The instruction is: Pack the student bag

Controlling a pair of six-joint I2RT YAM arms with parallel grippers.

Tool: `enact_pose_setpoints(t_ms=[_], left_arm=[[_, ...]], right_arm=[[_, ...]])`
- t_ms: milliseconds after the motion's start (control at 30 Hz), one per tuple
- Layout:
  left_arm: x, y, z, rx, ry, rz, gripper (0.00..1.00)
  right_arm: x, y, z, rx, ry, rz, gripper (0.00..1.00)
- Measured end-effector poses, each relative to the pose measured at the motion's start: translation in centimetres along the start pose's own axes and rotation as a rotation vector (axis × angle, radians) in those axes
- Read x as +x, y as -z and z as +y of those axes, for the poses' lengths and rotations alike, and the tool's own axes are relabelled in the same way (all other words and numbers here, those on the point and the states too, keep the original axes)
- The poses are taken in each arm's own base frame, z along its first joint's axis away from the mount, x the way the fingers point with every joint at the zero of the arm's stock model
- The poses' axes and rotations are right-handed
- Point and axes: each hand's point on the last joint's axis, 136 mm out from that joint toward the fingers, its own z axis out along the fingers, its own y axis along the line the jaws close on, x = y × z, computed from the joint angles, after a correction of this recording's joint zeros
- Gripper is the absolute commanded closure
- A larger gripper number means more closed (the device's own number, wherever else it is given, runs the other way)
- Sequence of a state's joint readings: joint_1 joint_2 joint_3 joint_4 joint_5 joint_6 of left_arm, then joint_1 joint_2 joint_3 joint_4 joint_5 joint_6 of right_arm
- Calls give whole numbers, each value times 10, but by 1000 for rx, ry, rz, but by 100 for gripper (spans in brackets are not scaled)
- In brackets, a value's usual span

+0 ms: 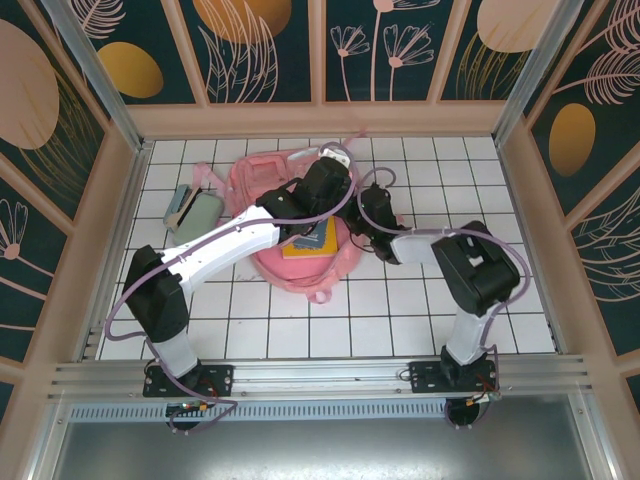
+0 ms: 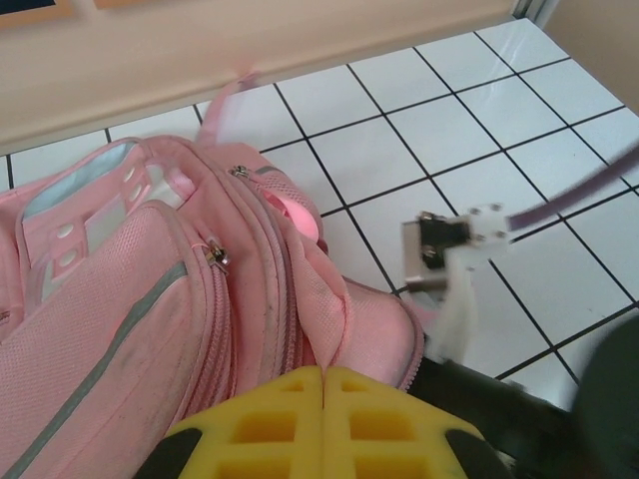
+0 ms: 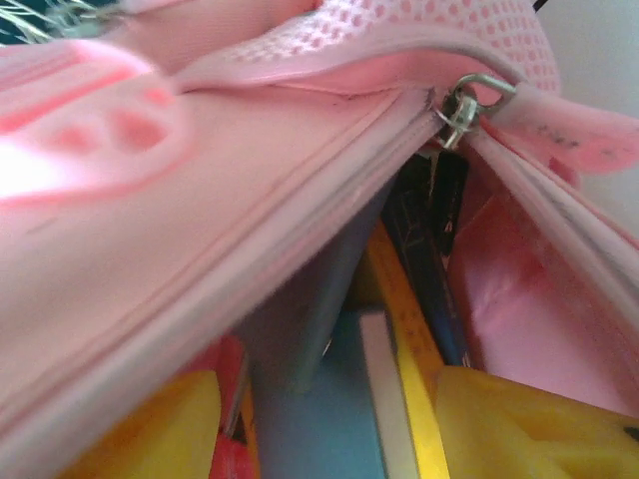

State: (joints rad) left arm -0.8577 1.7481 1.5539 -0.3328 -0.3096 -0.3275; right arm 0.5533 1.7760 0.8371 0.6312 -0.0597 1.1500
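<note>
Open mouth of the student bag [image 3: 200, 249], pink flap sloping from upper right down to lower left. Silver zipper pull [image 3: 467, 100] at upper right, pink mesh [image 3: 399, 30] above. Inside, lower centre: blue book cover [image 3: 319, 429] beside a yellow book edge [image 3: 396, 299]. Right gripper [image 3: 339, 439] spread, yellow fingertips [image 3: 529, 419] at both lower corners.

A mint-green pencil case [image 1: 195, 212] lies on the white tiled table [image 1: 450, 170] near the dark floral left wall [image 1: 40, 120]

Top view: large light-pink fabric backpack [image 1: 262, 180] centre hidden beneath white left arm [image 1: 240, 240]. Right wrist view: its near fabric blurred, detail lost.
</note>
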Motion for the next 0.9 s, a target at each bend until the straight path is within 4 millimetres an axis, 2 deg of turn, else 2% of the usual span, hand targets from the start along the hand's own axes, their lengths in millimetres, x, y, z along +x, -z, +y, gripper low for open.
enact_pose_setpoints(t_ms=[133, 233, 333, 400, 433, 500, 533, 633, 700, 767, 900], left_arm=[[0, 0, 0, 1, 10, -5, 100], [1, 2, 1, -1, 18, -8, 78], [-4, 5, 3, -3, 45, -34, 70], [-7, 11, 6, -8, 58, -53, 51], [-9, 15, 8, -14, 67, -62, 46], [-12, 22, 12, -26, 89, -80, 44], [-14, 27, 16, -36, 95, -91, 39], [-16, 39, 28, -66, 113, -116, 38], [-16, 49, 41, -98, 130, -133, 33], [-13, 56, 64, -144, 163, -145, 33], [2, 61, 127, -256, 258, -137, 33]], right_arm=[[7, 38, 7, -44, 59, 25, 40], [13, 65, 3, -58, 105, 35, 39], [18, 89, -6, -59, 156, 34, 35], [21, 104, -14, -53, 191, 36, 35], [22, 110, -17, -52, 208, 35, 35], [24, 119, -19, -60, 239, 33, 35], [24, 123, -18, -67, 256, 30, 35], [26, 130, -15, -93, 293, 33, 35], [27, 132, -12, -103, 315, 34, 34], [29, 134, -9, -114, 337, 38, 34], [42, 135, -5, -139, 383, 77, 34]])
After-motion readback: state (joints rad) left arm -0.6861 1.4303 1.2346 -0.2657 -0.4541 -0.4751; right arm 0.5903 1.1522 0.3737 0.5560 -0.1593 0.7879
